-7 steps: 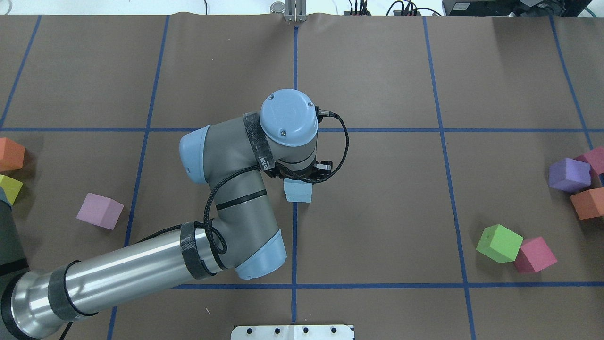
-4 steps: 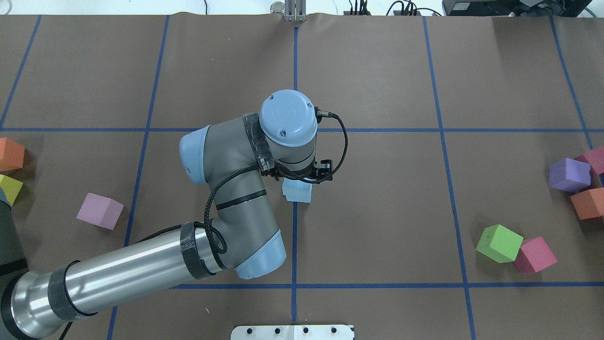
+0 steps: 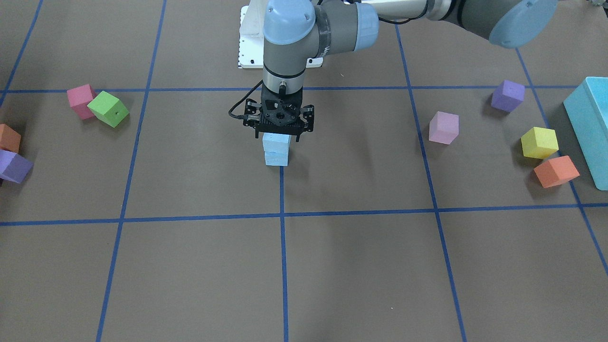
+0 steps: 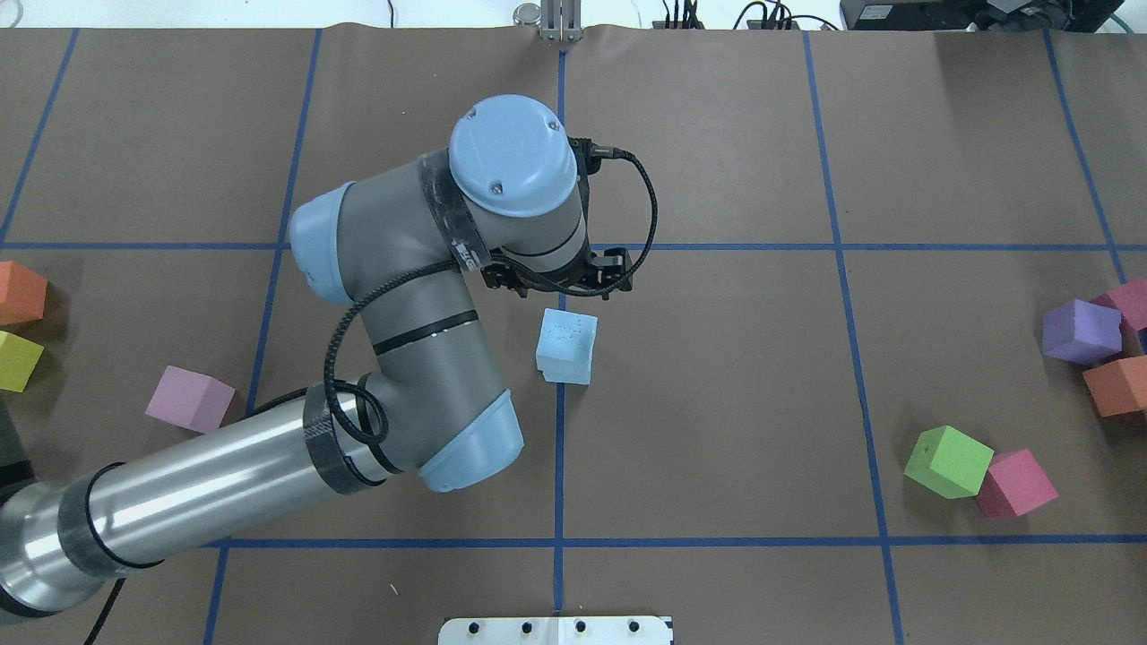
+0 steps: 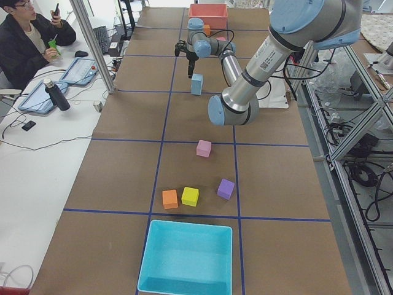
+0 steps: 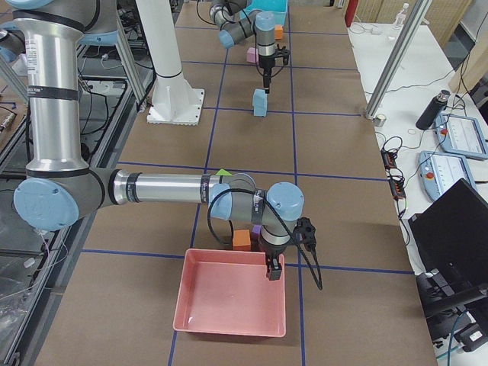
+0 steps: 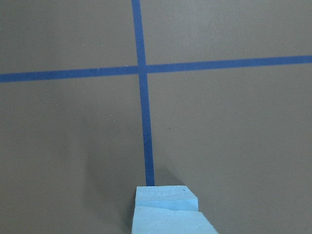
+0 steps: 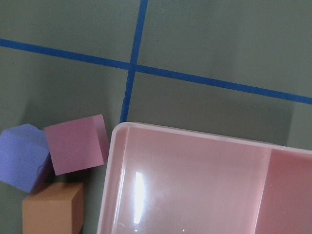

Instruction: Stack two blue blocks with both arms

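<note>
Two pale blue blocks stand stacked at the table's centre on a blue tape line, the top block (image 3: pixel 276 141) on the bottom block (image 3: pixel 276 158). The stack also shows in the overhead view (image 4: pixel 566 345) and at the bottom of the left wrist view (image 7: pixel 165 212). My left gripper (image 3: pixel 280 137) is open and empty, just above and behind the stack, clear of it in the overhead view (image 4: pixel 557 279). My right gripper (image 6: pixel 273 271) hangs over a pink tray (image 6: pixel 232 293) at the table's right end. I cannot tell whether it is open or shut.
A lilac cube (image 4: pixel 189 400), an orange cube (image 4: pixel 18 291) and a yellow cube (image 4: pixel 16 360) lie on the left. Green (image 4: pixel 948 461), pink (image 4: pixel 1015 484), purple (image 4: pixel 1081 331) and orange (image 4: pixel 1116 385) cubes lie on the right. A turquoise box (image 3: pixel 589 123) stands at the left end.
My left gripper has risen off the blue stack and moved toward the table's far side. The top block, covered before, now shows in full and rests free on the lower one.
</note>
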Robot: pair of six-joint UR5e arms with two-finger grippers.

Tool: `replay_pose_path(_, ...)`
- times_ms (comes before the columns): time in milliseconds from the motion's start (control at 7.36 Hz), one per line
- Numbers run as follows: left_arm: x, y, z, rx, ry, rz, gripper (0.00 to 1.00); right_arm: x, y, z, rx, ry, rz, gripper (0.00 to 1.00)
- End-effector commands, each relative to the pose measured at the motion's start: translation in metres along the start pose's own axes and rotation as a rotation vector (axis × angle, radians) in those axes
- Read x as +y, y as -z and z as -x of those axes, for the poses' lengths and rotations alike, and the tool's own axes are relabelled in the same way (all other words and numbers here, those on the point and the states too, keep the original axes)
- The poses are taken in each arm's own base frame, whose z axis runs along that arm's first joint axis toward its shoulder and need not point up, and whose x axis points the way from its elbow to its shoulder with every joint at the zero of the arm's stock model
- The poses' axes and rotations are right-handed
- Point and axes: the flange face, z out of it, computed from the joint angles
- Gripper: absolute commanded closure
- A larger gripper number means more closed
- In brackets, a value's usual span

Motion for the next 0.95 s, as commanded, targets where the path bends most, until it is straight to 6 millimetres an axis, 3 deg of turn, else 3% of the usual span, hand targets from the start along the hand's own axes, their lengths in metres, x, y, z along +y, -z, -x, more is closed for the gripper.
replay_pose_path(0, -0.036, 0.063, 0.090, 0.044, -0.054, 0.002, 0.02, 0.002, 0.000, 0.000, 0.001, 0.007, -0.002, 0.00)
replay_pose_path(136, -0.049, 0.081, 0.173, 0.021, -0.140, 0.012, 0.02, 0.001, 0.000, 0.000, 0.002, 0.007, -0.005, 0.00)
replay_pose_path(407, -0.080, 0.099, 0.328, -0.067, -0.285, 0.024, 0.02, 0.001, 0.000, 0.000, 0.002, 0.005, -0.005, 0.00)
replay_pose_path(543, -0.085, 0.109, 0.423, -0.108, -0.398, 0.054, 0.02, 0.001, 0.000, 0.000, 0.004, 0.005, -0.005, 0.00)
replay_pose_path(679, -0.079, 0.118, 0.517, -0.116, -0.411, 0.093, 0.02, 0.001, 0.000, 0.000, 0.002, 0.005, -0.005, 0.00)
replay_pose_path(815, -0.042, 0.100, 0.585, -0.141, -0.344, 0.166, 0.02, 0.001, 0.001, 0.000, 0.003, 0.006, -0.007, 0.00)
